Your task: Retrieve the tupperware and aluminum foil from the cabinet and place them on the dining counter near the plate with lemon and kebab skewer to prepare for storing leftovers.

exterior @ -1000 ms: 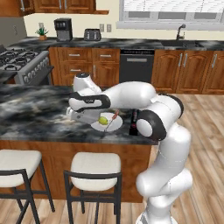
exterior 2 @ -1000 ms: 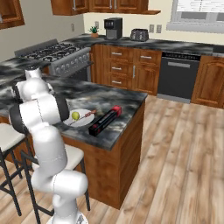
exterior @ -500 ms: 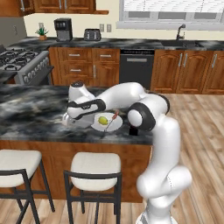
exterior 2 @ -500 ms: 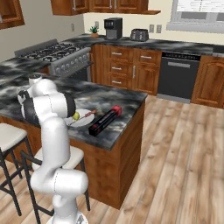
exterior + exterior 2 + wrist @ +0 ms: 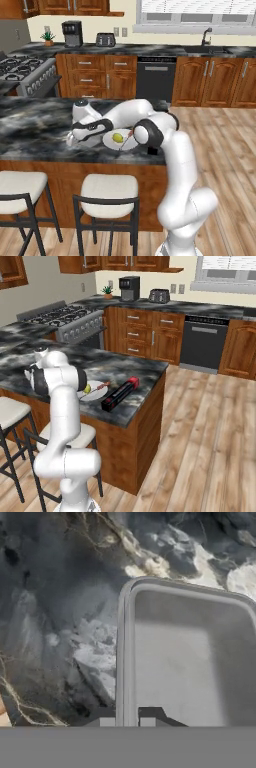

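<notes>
Black-and-grey veined marble island top carries a small grey translucent rectangular tub, low on the marble at the gripper, whose fingers are clamped on the tub's rim. Just beside the tub is the small round pale plate with a yellow lemon piece. Long black foil box with red end lies beside the plate.

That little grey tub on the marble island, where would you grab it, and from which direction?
By a side wall, from above. The tupperware is open-topped with thin walls and a narrow rim, so one finger goes inside and one outside. The hand view shows the end effector shut this way on its near wall, over the dining counter.
</notes>
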Controlling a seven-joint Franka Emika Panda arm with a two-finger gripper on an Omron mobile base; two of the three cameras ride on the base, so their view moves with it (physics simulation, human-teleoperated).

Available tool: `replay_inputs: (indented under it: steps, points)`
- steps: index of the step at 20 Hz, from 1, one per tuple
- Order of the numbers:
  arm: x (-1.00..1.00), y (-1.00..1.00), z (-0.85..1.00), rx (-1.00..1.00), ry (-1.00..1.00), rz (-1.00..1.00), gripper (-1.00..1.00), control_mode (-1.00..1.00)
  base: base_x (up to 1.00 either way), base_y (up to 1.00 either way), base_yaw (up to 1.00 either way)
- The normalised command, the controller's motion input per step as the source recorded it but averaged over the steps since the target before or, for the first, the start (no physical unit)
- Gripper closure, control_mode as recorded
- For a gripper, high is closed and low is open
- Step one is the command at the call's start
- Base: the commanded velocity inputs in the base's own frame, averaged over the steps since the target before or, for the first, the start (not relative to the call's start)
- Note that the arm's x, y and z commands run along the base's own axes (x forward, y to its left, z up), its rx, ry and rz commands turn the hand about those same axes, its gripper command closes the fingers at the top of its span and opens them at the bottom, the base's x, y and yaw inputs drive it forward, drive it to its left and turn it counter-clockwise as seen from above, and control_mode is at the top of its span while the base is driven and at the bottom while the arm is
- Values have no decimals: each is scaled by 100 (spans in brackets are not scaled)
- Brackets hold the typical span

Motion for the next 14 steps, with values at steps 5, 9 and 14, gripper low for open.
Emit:
replay_inputs:
  steps: [5,9,14]
  points:
    - [58,0,-34,0,-1,1,100,-100,0,0,0]
    - [60,4,-34,0,-1,2,100,-100,0,0,0]
    - [12,-5,-15,-1,0,0,-100,-100,0,0,0]
